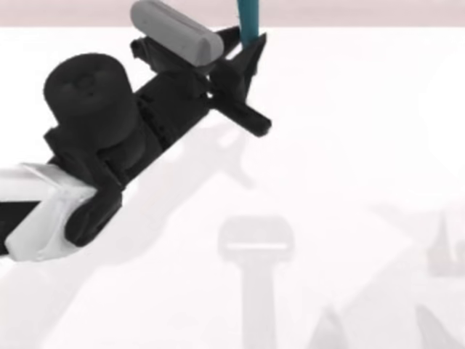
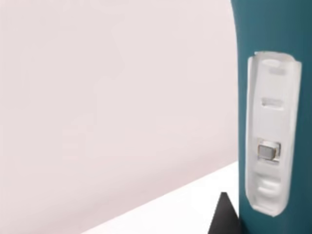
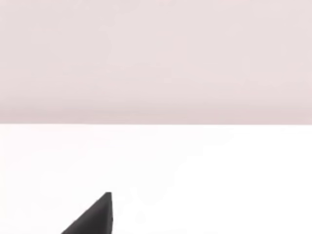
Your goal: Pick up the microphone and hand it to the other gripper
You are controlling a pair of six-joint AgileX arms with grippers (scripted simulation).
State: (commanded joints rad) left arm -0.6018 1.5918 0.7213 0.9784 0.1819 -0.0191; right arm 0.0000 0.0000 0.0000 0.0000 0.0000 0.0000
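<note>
One gripper, the left gripper (image 1: 247, 54), is clenching the microphone (image 1: 248, 20) low on its handle, so it is risking slipping before the right gripper (image 3: 92, 217), state untellable, arrives.

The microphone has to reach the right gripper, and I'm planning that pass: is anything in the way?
Nothing visible. The left gripper holds the microphone by its teal handle at the table's far edge. The right gripper shows only a fingertip in its wrist view.

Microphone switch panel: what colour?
White, on the teal microphone handle; clearest in the left wrist view.
</note>
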